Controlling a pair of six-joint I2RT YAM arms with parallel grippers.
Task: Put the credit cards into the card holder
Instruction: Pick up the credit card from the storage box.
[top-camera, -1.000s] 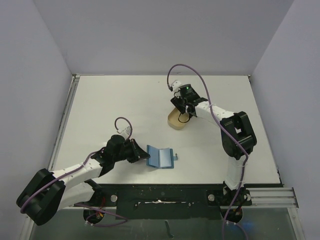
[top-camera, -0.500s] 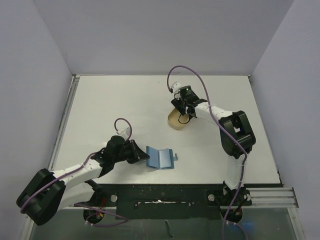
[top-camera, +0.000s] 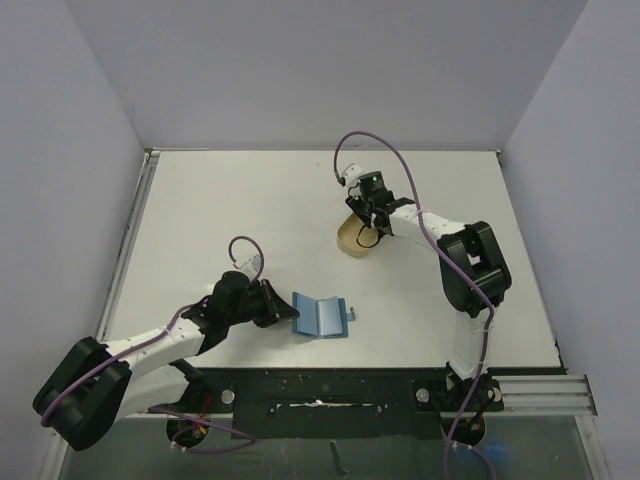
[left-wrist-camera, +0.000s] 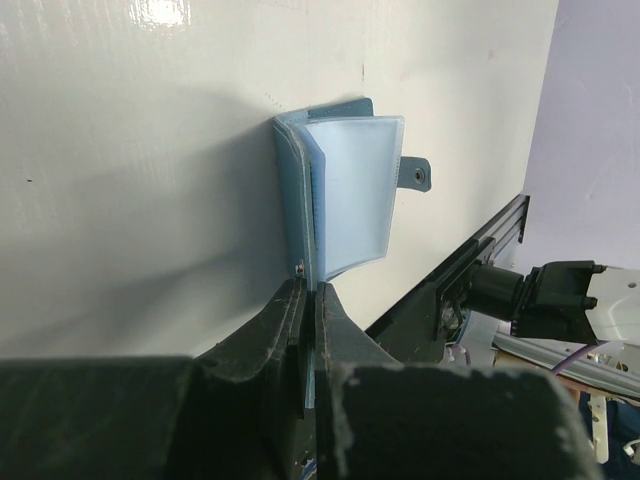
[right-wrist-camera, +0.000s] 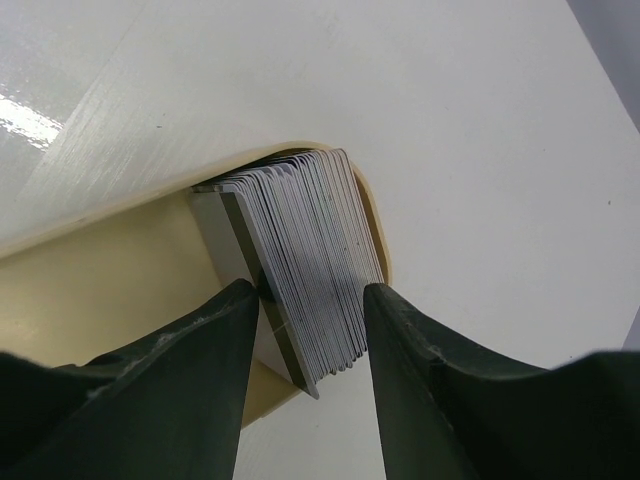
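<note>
While my left arm lies low across the table (top-camera: 230, 200), exactly where it was a second ago, my left gripper (top-camera: 281, 313) (left-wrist-camera: 310, 292) is squeezed nearly closed on the left flap of the card holder (top-camera: 320, 315) (left-wrist-camera: 345, 190). From the left wrist I see the blue edge running straight in between my two fingers. The card holder stands open like a little book near the front of the table, with one pale pocket facing my wrist camera and its closing tab (top-camera: 350, 311) (left-wrist-camera: 417, 175) sticking out on the right. It has not moved since the earlier frames.

Further right and farther back sits the tan dish (top-camera: 346, 244) (right-wrist-camera: 100, 270), well apart from the card holder. My right gripper (top-camera: 364, 230) (right-wrist-camera: 310, 295) reaches down into it and has not slid sideways compared with a second ago. Its jaws, wider before, have narrowed to about half open. The credit cards (right-wrist-camera: 310, 250) stand on edge as a fanned stack leaning against the dish's curved wall, and the stack sits between my two fingers. Each finger looks to touch an outer card, but I cannot tell whether they truly clamp the stack
</note>
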